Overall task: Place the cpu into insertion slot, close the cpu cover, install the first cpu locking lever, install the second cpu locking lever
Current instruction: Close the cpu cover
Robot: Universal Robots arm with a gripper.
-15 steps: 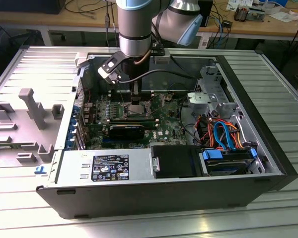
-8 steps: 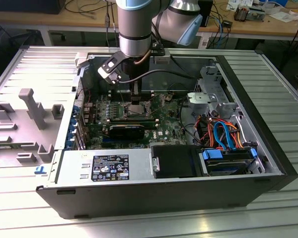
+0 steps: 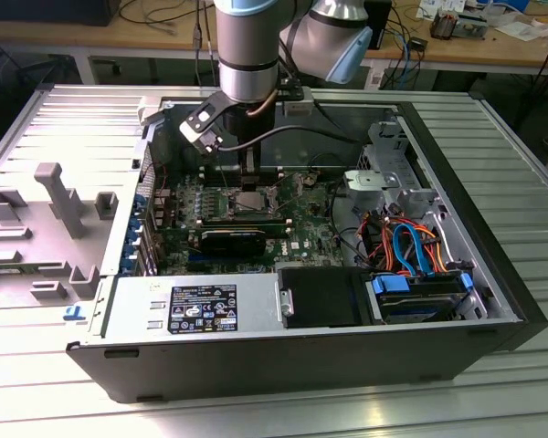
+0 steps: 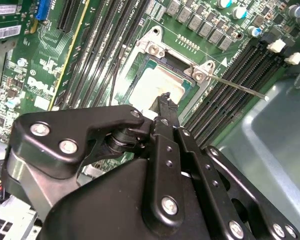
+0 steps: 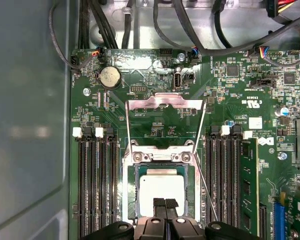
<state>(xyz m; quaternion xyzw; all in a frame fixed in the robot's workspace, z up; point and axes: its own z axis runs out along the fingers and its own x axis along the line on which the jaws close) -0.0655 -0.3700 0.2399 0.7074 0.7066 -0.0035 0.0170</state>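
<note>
The hand [image 5: 165,203] is hovering at the edge of the cpu [image 5: 162,185] with fingers pressed together, gripping nothing. The cpu is sitting in the insertion slot [image 5: 138,172]. The cpu cover [image 5: 165,101] is standing open, so a downward nudge could be shifting the chip and bending socket contacts.

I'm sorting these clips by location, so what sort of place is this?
Probably a robotics lab or electronics workshop: an open computer case lies on a ribbed metal table, a robot arm reaches into it, and wooden benches behind carry loose cables.
</note>
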